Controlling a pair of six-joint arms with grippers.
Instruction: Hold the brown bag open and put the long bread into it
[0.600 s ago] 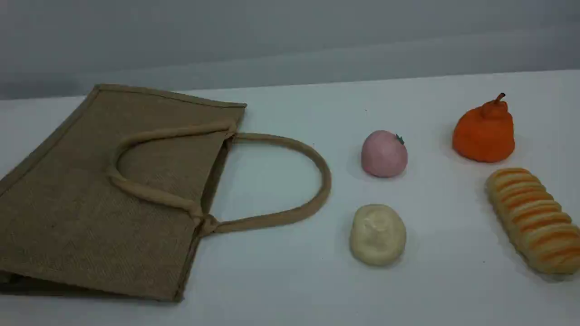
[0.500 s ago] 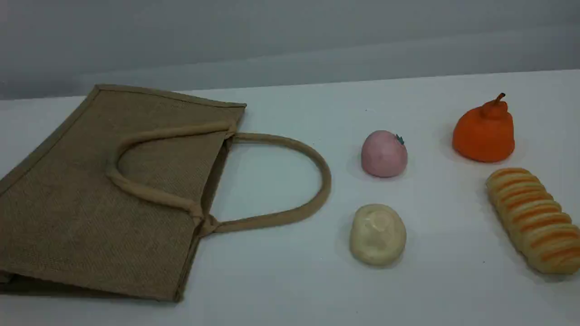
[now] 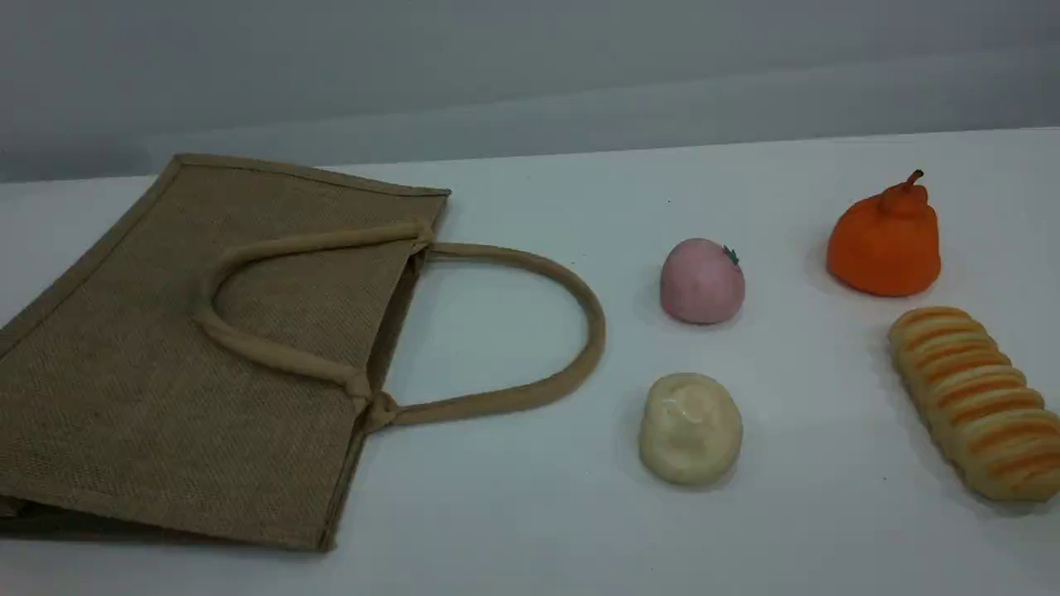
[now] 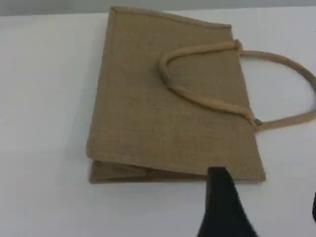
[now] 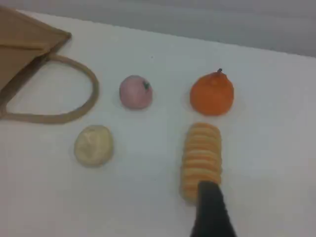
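Note:
The brown bag [image 3: 166, 372] lies flat on the white table at the left, its mouth facing right. One loop handle [image 3: 592, 331] spreads out on the table and the other [image 3: 248, 339] is folded back onto the bag. The long bread [image 3: 973, 401] lies at the far right, apart from everything. Neither arm shows in the scene view. In the left wrist view my left gripper [image 4: 266, 212] hovers open and empty over the bag's [image 4: 173, 113] near edge. In the right wrist view a single dark fingertip [image 5: 210, 205] overlaps the near end of the bread [image 5: 201, 153].
Between bag and bread sit a pink round fruit [image 3: 701, 281] and a cream-white lump [image 3: 690, 426]. An orange pear-shaped fruit [image 3: 884, 244] stands just behind the bread. The table's far edge [image 3: 745, 142] meets a grey wall.

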